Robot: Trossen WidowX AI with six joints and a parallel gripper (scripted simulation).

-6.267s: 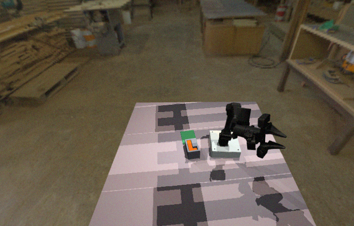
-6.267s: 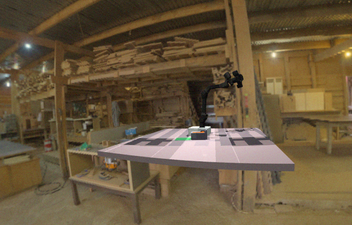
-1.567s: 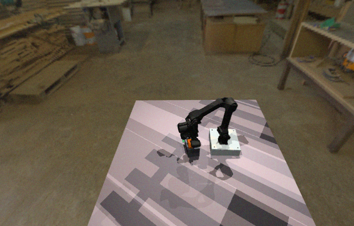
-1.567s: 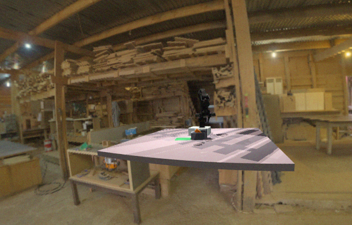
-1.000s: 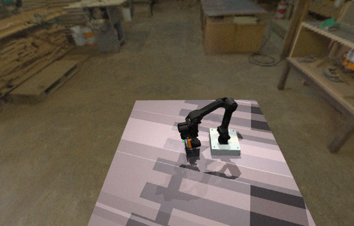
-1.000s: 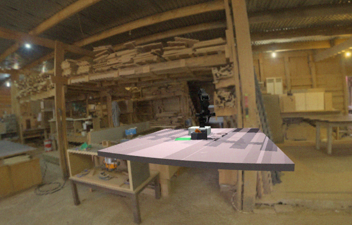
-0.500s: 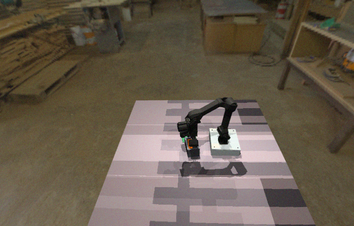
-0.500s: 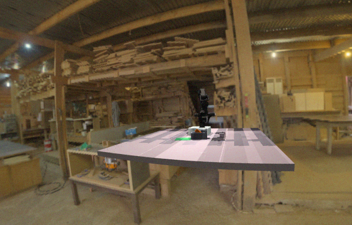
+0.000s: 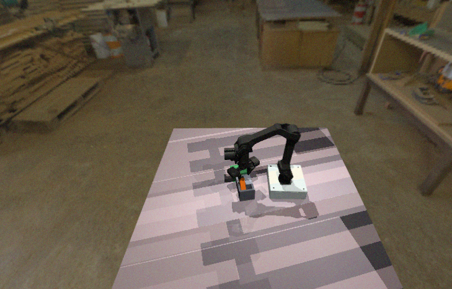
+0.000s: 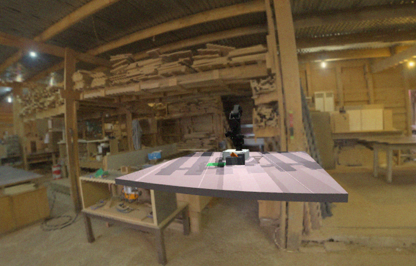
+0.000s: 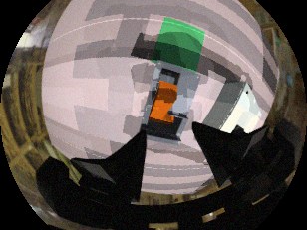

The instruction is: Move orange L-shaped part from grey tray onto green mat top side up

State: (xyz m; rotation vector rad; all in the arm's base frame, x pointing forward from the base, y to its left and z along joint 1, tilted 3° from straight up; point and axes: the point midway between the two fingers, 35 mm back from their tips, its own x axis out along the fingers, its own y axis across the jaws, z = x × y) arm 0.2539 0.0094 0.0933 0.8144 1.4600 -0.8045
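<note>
The orange part [image 9: 243, 183] [image 10: 233, 154] [image 11: 163, 106] is in the grey tray [image 9: 247, 195] [image 10: 235, 161] [image 11: 188, 91]. It is tilted, and a pointed bit of it stands above the tray's rim in the exterior view. Dark pocket shows beyond both of its ends in the wrist view. Which end is raised is hard to tell. The green mat [image 9: 234, 167] [image 10: 213, 164] [image 11: 181, 36] lies against the tray's far end in the wrist view, partly in shadow. My gripper [image 11: 168, 129] is open and empty, above the tray. Its fingertips are hard to make out in the top view.
The arm's white base block [image 9: 286, 194] [image 11: 249, 110] stands to the right of the tray in the top view and in the wrist view. The arm bends over from it towards the tray. All stand on the pink and grey striped table [image 9: 170, 222] [image 10: 235, 183].
</note>
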